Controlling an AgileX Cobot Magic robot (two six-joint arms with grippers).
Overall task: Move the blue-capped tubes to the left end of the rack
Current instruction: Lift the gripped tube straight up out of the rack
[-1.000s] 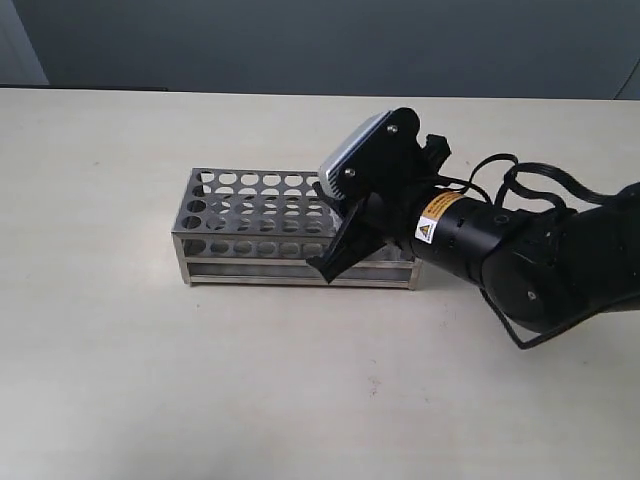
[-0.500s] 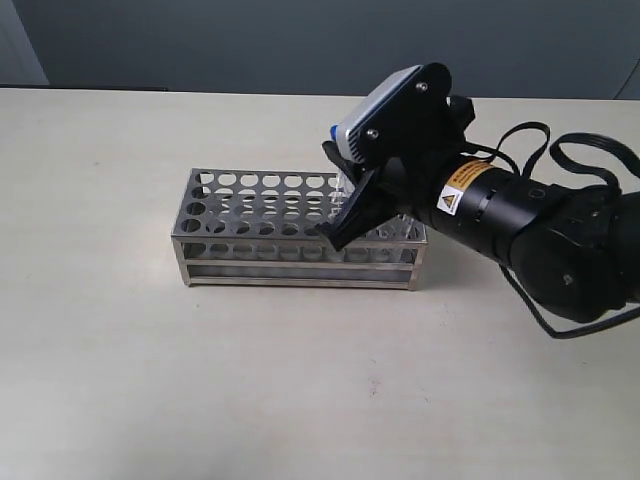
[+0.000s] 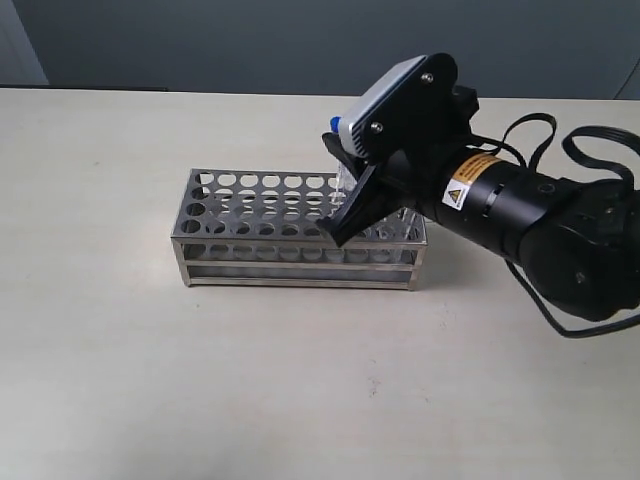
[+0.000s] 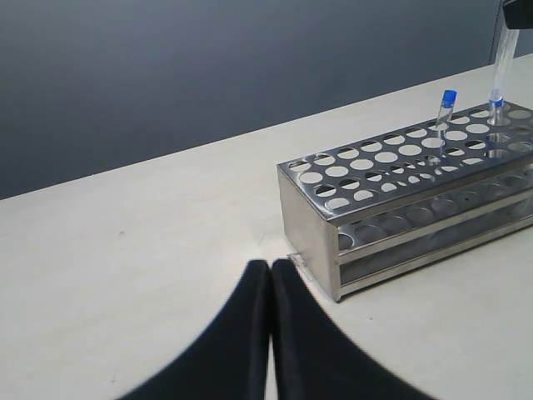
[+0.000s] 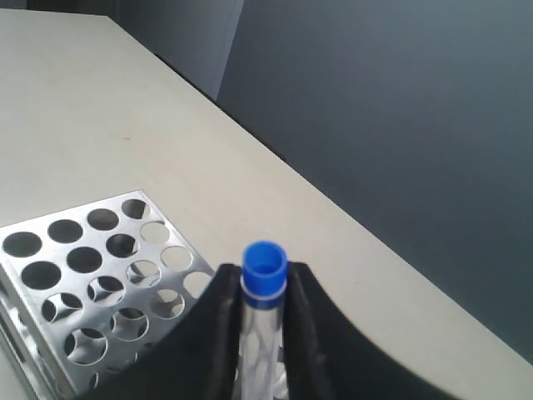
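Note:
My right gripper [image 3: 343, 185] is shut on a blue-capped tube [image 3: 339, 128] and holds it upright above the right part of the silver rack [image 3: 250, 205], its lower end near the top plate. In the right wrist view the blue cap [image 5: 265, 267] sticks up between the black fingers [image 5: 221, 325], with the rack [image 5: 62, 250] below. The left wrist view shows another blue-capped tube [image 4: 447, 112] standing in the rack [image 4: 308, 217], and a further blue cap [image 4: 496, 103] beyond it. My left gripper [image 4: 271, 267] is shut on nothing, low over the table near the rack's left end.
The rack stands on a pale table [image 3: 150, 380]. The right arm's black body and cable [image 3: 540, 220] reach over the table to the right of the rack. A dark wall [image 3: 200, 40] runs along the table's far edge.
The right gripper has risen and drawn back a little to the right, lifting the blue-capped tube up out of the rack. The rack has not moved.

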